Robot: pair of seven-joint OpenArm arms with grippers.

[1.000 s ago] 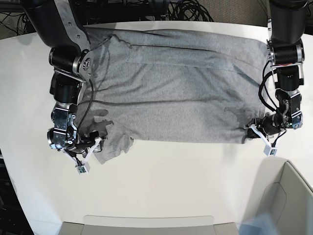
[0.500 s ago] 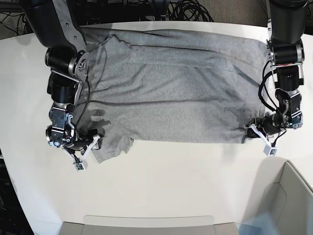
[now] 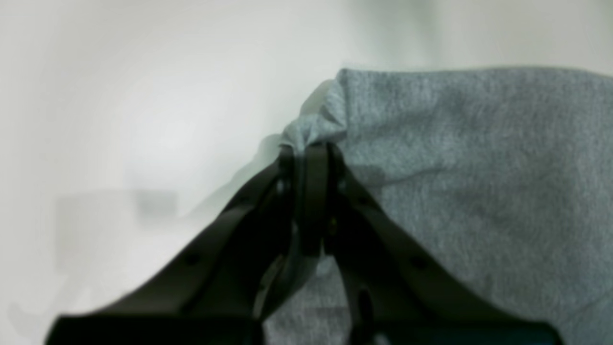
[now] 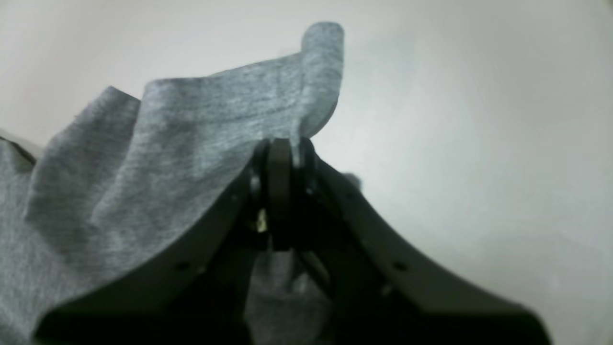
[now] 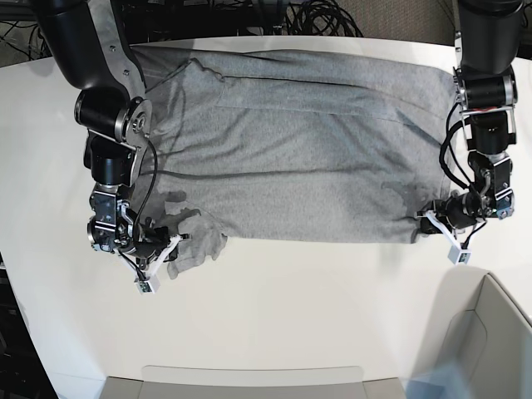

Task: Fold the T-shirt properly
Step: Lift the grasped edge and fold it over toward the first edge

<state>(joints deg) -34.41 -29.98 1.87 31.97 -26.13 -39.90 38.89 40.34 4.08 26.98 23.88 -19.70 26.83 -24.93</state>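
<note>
The white curved desk (image 5: 274, 291) carries the heather-grey cotton T-shirt (image 5: 299, 150), spread flat across its far half. The left gripper (image 3: 306, 153) pinches one bunched hem corner; the right gripper (image 4: 282, 146) is clenched on a raised sleeve edge.

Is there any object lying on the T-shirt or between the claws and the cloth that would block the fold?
Nothing visible does. Both the left claw and the right claw are already shut on edges of the T-shirt, and its grey surface lies bare on the white table.
</note>
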